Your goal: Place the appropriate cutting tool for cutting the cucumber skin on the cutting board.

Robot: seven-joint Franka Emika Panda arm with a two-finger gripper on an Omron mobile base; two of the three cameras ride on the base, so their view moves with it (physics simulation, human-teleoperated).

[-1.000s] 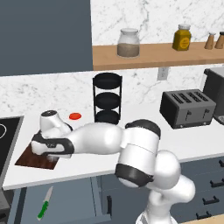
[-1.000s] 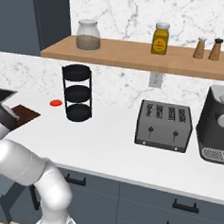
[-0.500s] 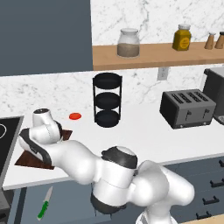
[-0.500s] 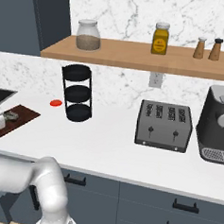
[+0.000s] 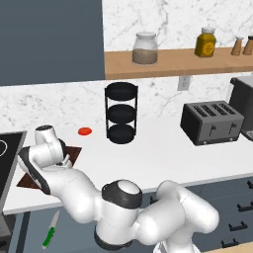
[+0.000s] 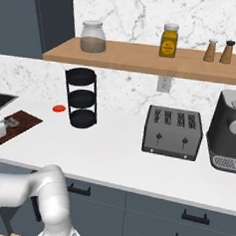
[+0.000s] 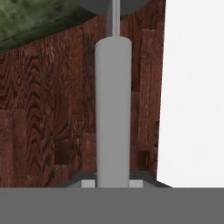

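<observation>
The grey peeler (image 7: pixel 113 109) is held low over the dark wooden cutting board (image 7: pixel 52 118), beside the cucumber (image 7: pixel 30 22). Whether the gripper (image 5: pixel 63 159) clamps it cannot be told. Release is judged next.

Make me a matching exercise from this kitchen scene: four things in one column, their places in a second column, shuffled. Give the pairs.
Things:
1. peeler
2. green-handled knife
3. toaster
4. glass jar

Places:
A. on the wooden shelf
B. on the white counter, right of the black tiered rack
C. over the cutting board
D. below the counter's front edge

Pairs: 1-C, 2-D, 3-B, 4-A
</observation>
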